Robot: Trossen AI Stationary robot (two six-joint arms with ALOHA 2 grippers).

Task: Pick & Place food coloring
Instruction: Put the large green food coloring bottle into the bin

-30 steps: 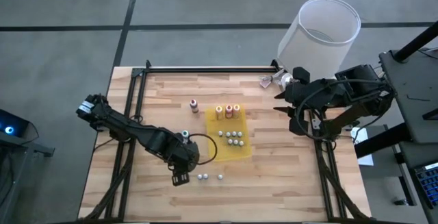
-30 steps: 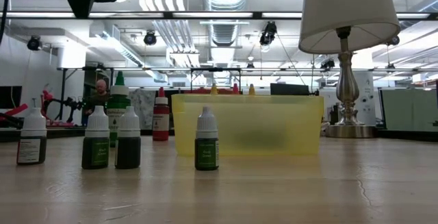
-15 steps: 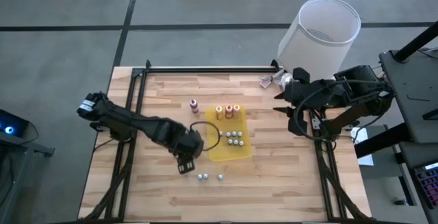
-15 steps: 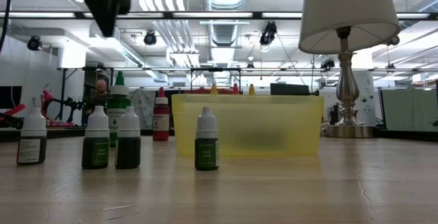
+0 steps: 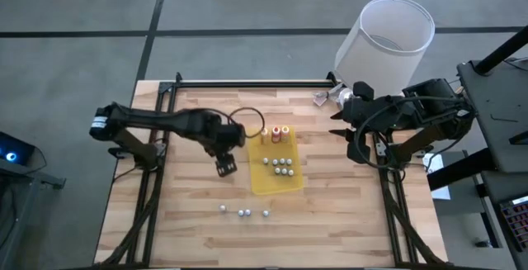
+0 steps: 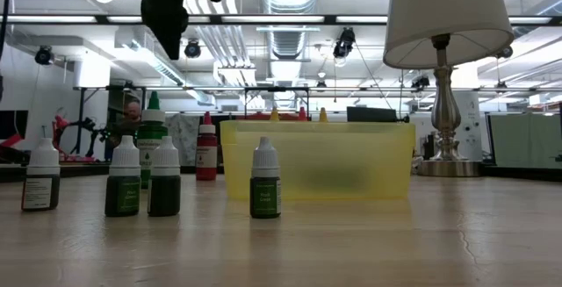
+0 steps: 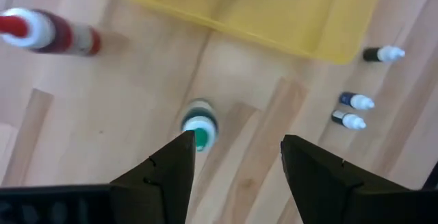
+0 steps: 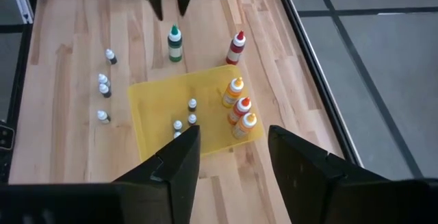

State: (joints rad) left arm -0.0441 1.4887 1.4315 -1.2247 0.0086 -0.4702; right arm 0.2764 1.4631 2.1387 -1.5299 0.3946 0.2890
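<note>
The food coloring bottles stand upright on the wooden table. Three larger ones (image 5: pixel 275 132) and several tiny ones (image 5: pixel 280 165) stand in the yellow tray (image 5: pixel 290 183). Four tiny bottles (image 5: pixel 243 213) stand near the front edge. A green-capped bottle (image 7: pixel 198 128) and a red one (image 8: pixel 237 46) stand left of the tray. My left gripper (image 7: pixel 236 162) hangs open, high above the green-capped bottle (image 6: pixel 152 138), pointing down. My right gripper (image 8: pixel 229 155) waits open, raised at the table's right edge.
A lamp with a white shade (image 5: pixel 388 35) stands at the far right corner; its foot (image 6: pixel 448 166) shows in the low view. A black rail frame (image 5: pixel 247 83) runs along the table's far and side edges. Bare wood lies near the front right.
My left gripper has swung from the spot near the front-edge bottles toward the table's far edge and now hangs above the green-capped bottle. It has stayed open and touched no bottle. The bottles have not moved.
</note>
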